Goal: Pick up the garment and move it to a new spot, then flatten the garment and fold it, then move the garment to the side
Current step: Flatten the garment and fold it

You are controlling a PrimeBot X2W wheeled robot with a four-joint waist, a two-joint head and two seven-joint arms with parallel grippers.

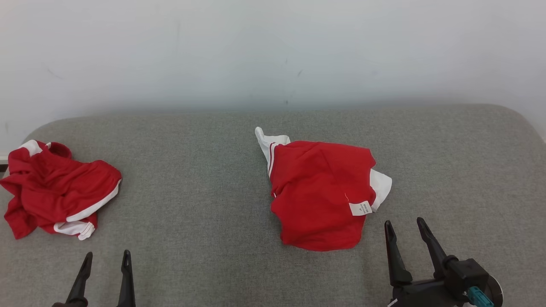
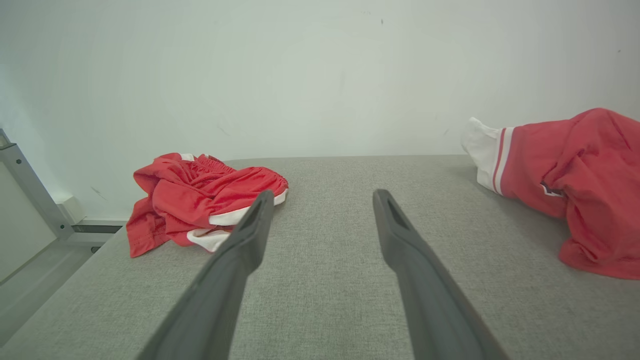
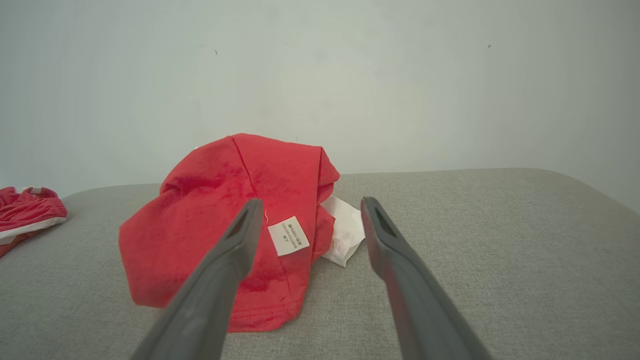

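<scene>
Red garment (image 1: 320,194) on grey pad (image 1: 204,170), another red heap (image 1: 55,187) far left; both jaws wide apart, empty.

Right tool (image 3: 311,201) is spread wide and empty, pointing at the garment (image 3: 210,220). It's a crumpled red lump on the grey bench (image 3: 475,240), with a white tag (image 3: 288,235) facing out and a white bit (image 3: 345,235) (sleeve maybe?) poking out on its right. Another red heap (image 3: 25,210) sits at the far left.

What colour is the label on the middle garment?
White label with small dark print; right wrist view shows it best.
</scene>
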